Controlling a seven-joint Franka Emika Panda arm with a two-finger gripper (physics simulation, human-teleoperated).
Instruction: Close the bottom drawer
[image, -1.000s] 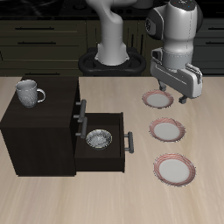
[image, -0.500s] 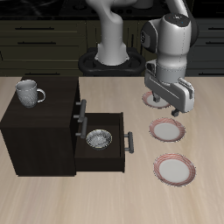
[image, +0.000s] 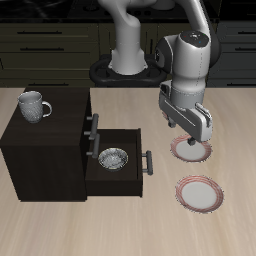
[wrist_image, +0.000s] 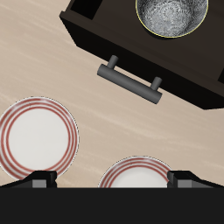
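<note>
The near-black cabinet stands on the table with its bottom drawer pulled out; the drawer's grey bar handle faces the plates. A metal bowl sits inside the drawer. My gripper hangs open and empty beside the drawer, a little above the table, over a red-rimmed plate. In the wrist view the drawer front, its handle and the bowl show, with my gripper open wide and apart from the handle.
A mug stands on the cabinet top. Red-rimmed plates lie beside the drawer: one under the gripper, one nearer the front edge. Two plates show in the wrist view. The upper drawers are shut.
My gripper has come down and moved toward the table's front edge and the open drawer, now hanging over the middle plate. The drawer has not moved.
</note>
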